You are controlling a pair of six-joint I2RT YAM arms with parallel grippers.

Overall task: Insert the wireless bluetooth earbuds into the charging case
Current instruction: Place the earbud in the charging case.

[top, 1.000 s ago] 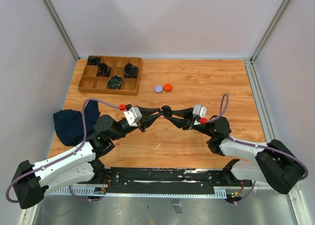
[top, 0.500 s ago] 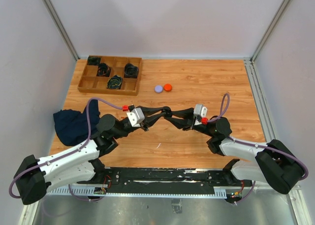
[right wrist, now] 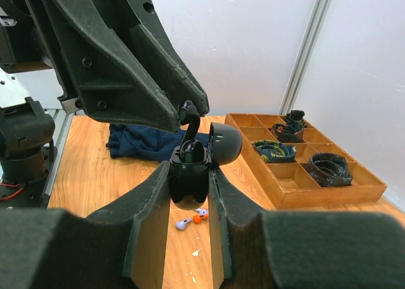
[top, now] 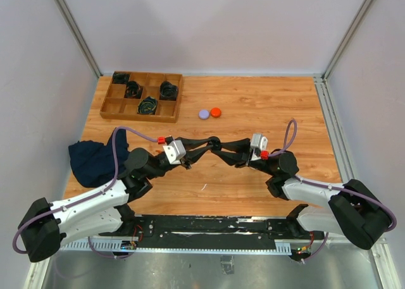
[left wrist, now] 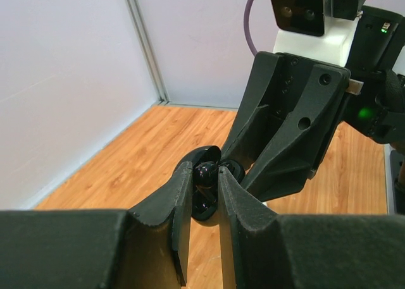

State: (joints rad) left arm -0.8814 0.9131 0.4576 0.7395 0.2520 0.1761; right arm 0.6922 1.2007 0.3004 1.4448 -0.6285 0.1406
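Above the middle of the table my two grippers meet tip to tip. My right gripper (top: 220, 148) (right wrist: 190, 178) is shut on the black charging case (right wrist: 189, 175), which stands upright with its lid (right wrist: 225, 143) open. My left gripper (top: 208, 143) (left wrist: 204, 175) is shut on a dark earbud (left wrist: 205, 171) (right wrist: 188, 121). The earbud's stem reaches down into the case's opening. On the table under the case lie two small round things, a pale purple one (right wrist: 184, 223) and an orange one (right wrist: 198, 218).
A wooden compartment tray (top: 166, 114) with rolled-up dark cloths stands at the back left. A purple round thing (top: 204, 114) and an orange one (top: 216, 112) lie right of it. A dark blue cloth (top: 92, 161) lies at the left edge.
My left wrist has shifted slightly to the right, towards the case. Both grips are the same as before, and the right arm has barely moved.
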